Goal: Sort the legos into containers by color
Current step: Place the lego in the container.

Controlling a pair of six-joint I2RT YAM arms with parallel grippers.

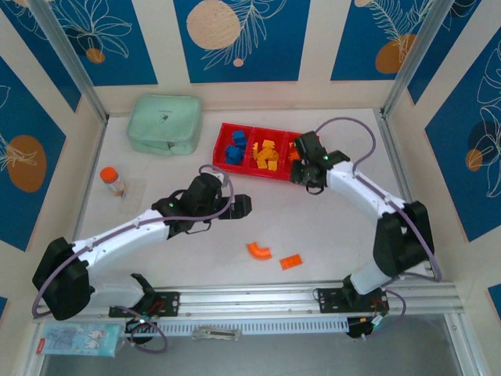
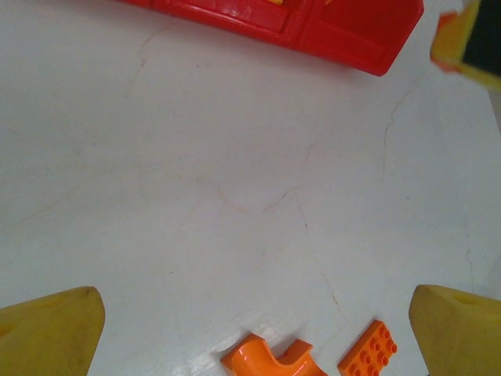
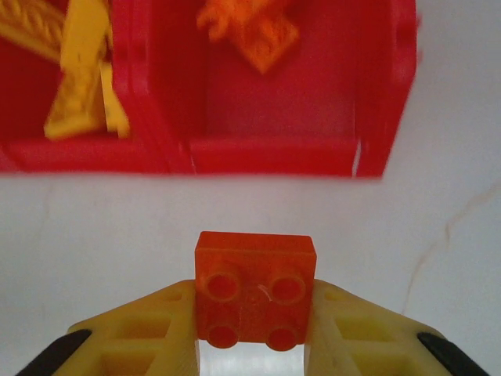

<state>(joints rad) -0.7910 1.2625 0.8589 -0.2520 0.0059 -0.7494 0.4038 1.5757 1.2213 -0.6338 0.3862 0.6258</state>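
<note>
Right gripper (image 3: pixel 254 317) pinching an orange brick (image 3: pixel 255 270) — just short of the red tray (image 3: pixel 274 157) (its orange-brick end); left gripper (image 2: pixel 254 317) spread wide.

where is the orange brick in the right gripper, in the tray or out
Out: the orange brick is clamped in the right gripper, short of the red tray.

No legible text or labels

The white table (image 1: pixel 329 227) bears a mint-green case (image 1: pixel 164 123) and red tray (image 1: pixel 221 145) by its far edge, an orange-capped bottle (image 1: pixel 113 180) toward the left edge. An orange arch (image 1: pixel 259 251) and flat orange brick (image 1: pixel 291 262) lie near the front edge.
</note>
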